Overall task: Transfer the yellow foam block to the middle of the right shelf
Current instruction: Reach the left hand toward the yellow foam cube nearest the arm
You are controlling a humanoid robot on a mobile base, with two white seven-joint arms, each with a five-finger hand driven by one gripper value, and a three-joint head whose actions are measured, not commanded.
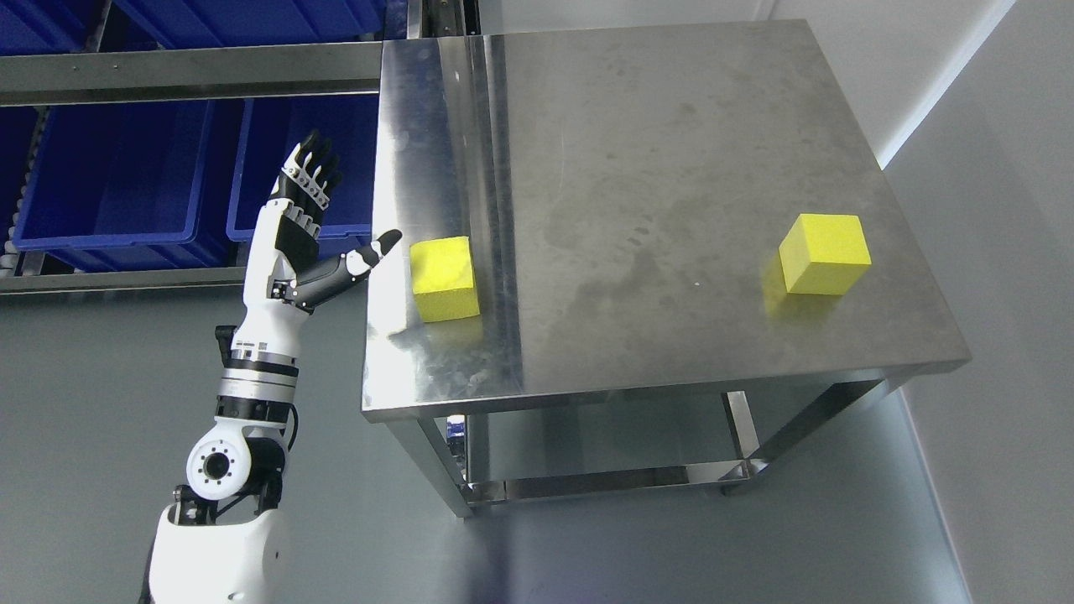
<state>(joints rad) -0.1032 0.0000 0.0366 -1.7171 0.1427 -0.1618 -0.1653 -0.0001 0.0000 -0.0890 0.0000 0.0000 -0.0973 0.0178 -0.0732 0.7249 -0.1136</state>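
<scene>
Two yellow foam blocks sit on a steel table (671, 151). One block (444, 278) lies near the table's left edge. The other block (823, 253) lies near the right edge. My left hand (323, 222) is raised just left of the table, open and empty, fingers pointing up and thumb stretched toward the left block. The thumb tip stops a short gap from that block and does not touch it. My right arm does not show.
A shelf rack with several blue bins (117, 176) stands behind and left of the table, behind my hand. A grey wall (990, 168) runs along the right. The table has a lower crossbar (587, 482) between its legs.
</scene>
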